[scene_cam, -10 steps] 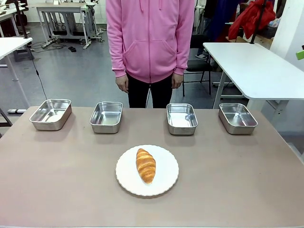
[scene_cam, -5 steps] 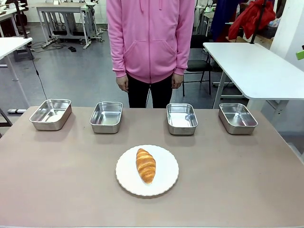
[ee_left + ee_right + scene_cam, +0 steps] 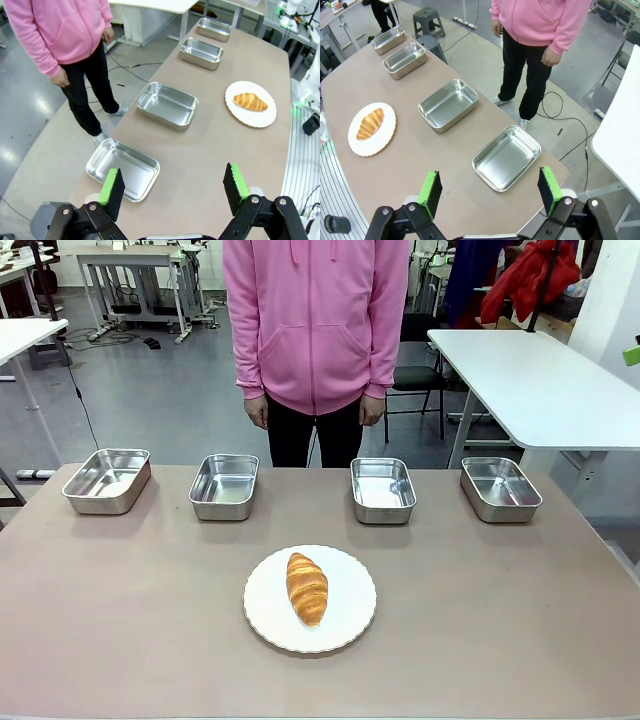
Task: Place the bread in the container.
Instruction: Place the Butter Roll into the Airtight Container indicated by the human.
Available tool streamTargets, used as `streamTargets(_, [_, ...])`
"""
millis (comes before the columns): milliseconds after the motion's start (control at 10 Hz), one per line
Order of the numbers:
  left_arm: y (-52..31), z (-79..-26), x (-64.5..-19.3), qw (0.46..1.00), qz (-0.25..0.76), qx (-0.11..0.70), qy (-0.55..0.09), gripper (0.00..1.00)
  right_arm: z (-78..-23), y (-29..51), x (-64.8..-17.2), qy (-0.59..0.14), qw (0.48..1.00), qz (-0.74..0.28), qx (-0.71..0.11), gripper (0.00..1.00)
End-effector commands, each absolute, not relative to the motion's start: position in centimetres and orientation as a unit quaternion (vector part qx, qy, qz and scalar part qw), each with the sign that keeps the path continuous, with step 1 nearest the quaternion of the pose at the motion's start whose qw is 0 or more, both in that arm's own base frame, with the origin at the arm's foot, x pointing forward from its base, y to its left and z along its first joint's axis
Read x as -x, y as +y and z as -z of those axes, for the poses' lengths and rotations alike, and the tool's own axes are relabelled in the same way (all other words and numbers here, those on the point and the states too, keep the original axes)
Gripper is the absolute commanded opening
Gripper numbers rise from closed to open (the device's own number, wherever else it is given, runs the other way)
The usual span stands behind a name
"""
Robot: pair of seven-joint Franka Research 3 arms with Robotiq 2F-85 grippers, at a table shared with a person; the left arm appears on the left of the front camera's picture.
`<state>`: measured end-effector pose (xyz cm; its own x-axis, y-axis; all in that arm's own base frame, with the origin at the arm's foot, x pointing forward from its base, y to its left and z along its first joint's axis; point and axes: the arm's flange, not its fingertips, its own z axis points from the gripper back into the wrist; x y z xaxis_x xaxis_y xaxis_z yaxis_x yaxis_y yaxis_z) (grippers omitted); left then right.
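Right now the croissant (image 3: 307,588) lies on a round white plate (image 3: 350,628) in the middle of the table (image 3: 120,630), on the half nearer to me. Its length runs roughly from my side toward the far side. Beyond the plate, four shiny steel trays stand in a row along the far edge, each apart from its neighbour and well apart from the plate: the left end tray (image 3: 106,480), the second tray (image 3: 224,486), the third tray (image 3: 383,490) and the right end tray (image 3: 500,488). The croissant rests on the plate and in none of the trays. Behind the row a person (image 3: 316,320) in a pink hooded top and dark trousers stands at the far side, between the second and third trays, arms hanging down. My left gripper (image 3: 173,172) hovers above the left end of the table with its jaws spread wide and nothing between them, and the left end tray lies below, near one green pad (image 3: 111,186). My right gripper (image 3: 489,175) hangs likewise over the right end, jaws wide apart and holding nothing, with the right end tray beneath it.
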<state>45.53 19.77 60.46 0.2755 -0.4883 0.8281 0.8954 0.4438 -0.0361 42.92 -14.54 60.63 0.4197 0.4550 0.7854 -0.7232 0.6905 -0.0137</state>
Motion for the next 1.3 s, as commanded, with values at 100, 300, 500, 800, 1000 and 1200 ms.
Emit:
streamTargets(100, [19.77, -60.60, -45.43, 0.754, 0.459, 0.260, -0.392, 1.00, -60.74, -14.45, -42.91, -0.405, 0.825, -0.357, -0.166, 1.00])
streamTargets(300, [19.77, -60.60, -45.43, 0.754, 0.459, 0.260, -0.392, 1.00, -60.74, -14.45, -42.91, -0.405, 0.825, -0.357, -0.166, 1.00])
streamTargets(500, [19.77, -60.60, -45.43, 0.754, 0.459, 0.260, -0.392, 1.00, -60.74, -14.45, -42.91, -0.405, 0.825, -0.357, -0.166, 1.00])
streamTargets(800, [19.77, -60.60, -45.43, 0.754, 0.459, 0.260, -0.392, 1.00, -60.74, -14.45, -42.91, -0.405, 0.825, -0.357, -0.166, 1.00])
streamTargets(1000, [19.77, -60.60, -45.43, 0.754, 0.459, 0.260, -0.392, 1.00, -60.74, -14.45, -42.91, -0.405, 0.825, -0.357, -0.166, 1.00])
streamTargets(1200, [19.77, -60.60, -45.43, 0.754, 0.459, 0.260, -0.392, 1.00, -60.74, -14.45, -42.91, -0.405, 0.825, -0.357, -0.166, 1.00])
